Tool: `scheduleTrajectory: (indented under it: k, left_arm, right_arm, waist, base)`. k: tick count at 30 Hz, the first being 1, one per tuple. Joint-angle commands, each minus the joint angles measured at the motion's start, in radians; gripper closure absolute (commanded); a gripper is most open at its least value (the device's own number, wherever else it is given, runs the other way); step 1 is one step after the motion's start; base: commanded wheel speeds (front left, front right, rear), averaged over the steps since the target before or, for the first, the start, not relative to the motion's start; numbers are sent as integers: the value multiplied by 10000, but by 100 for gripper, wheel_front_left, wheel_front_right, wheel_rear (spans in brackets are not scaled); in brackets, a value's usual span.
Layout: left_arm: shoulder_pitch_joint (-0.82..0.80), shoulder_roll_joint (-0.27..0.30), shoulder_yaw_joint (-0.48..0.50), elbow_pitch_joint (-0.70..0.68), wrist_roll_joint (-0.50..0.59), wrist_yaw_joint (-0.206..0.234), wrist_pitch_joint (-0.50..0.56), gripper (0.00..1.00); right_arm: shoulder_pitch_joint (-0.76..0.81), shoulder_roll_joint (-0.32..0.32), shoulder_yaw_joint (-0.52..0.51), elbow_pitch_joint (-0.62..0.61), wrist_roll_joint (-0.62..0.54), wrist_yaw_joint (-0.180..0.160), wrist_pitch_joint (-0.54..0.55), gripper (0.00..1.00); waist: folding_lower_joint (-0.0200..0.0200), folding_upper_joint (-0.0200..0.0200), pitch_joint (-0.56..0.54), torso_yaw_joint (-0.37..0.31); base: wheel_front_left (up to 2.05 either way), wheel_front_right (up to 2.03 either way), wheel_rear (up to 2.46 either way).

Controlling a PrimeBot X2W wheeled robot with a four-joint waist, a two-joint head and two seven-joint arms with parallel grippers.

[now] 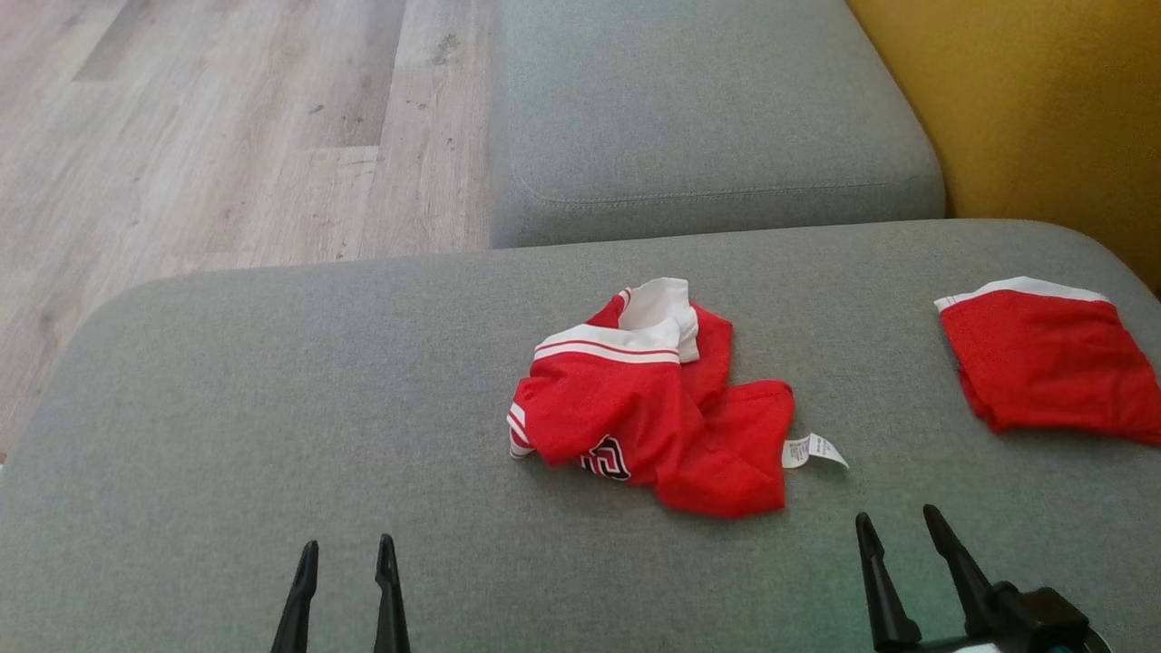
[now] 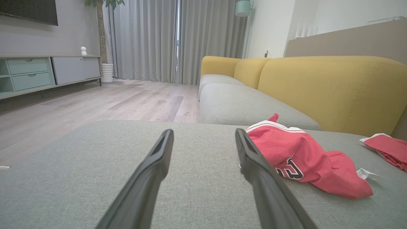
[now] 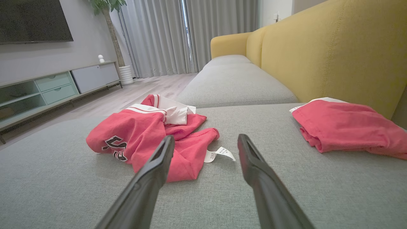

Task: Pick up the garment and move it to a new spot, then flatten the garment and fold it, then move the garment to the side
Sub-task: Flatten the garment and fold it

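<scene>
Crumpled red garment (image 1: 648, 408) is seen mid-seat on the grey sofa cushion (image 1: 227, 408), with its white care tag (image 1: 814, 451) stuck out at 4 o'clock. The left gripper (image 1: 349, 541) is held spread, nothing pinched, garment at its 1 o'clock. The right gripper (image 1: 896, 513) is likewise spread, garment at its 11 o'clock. A folded red piece (image 1: 1052, 363) is laid at the garment's 3 o'clock, well apart.

The head view looks steeply down from above onto the grey seat cushion (image 1: 272, 408), with wooden floor (image 1: 181, 136) at its upper left. Both wrist views sit low and close over that cushion, facing along it toward the curtains (image 2: 146, 38). All three share the crumpled red garment (image 1: 653, 408): at right in the left wrist view, left of centre in the right wrist view.
</scene>
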Motion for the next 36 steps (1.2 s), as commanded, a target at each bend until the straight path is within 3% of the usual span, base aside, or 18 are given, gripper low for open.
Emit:
scheduleTrajectory:
  k: [1,14,19,24,31,36]
  left_arm:
    - [-404,-48,265,-298,111,68,-95,0]
    - [-433,-49,254,-278,78,74,-95,0]
    - [-1061,-49,-37,379,-141,-201,-95,0]
    - [-2527,-49,-401,1427,-530,-740,-95,0]
    - [-6203,-49,-1004,3980,-1733,-1527,554,0]
    - [-8238,-49,-1260,6029,-2097,-1573,1205,0]
  right_arm:
    - [-345,-20,204,-328,-12,-7,-111,0]
    - [-451,-77,330,-342,-17,-7,-111,0]
    - [-618,-222,542,-476,-83,-7,-111,0]
    - [-826,-385,775,-537,-114,-7,-111,0]
    - [-1480,-712,1129,-724,-134,-7,-111,0]
    - [-1881,-818,1346,-747,-117,-7,-111,0]
  waist:
    - [0,-1,10,7]
    - [0,-1,237,-66]
    - [0,-1,786,-467]
    - [0,-1,1391,-752]
    - [0,-1,2688,-1338]
    - [0,-1,3292,-1788]
  base:
    - [0,0,0]
    - [0,0,0]
    - [0,0,0]
    - [0,0,0]
    - [0,0,0]
    - [0,0,0]
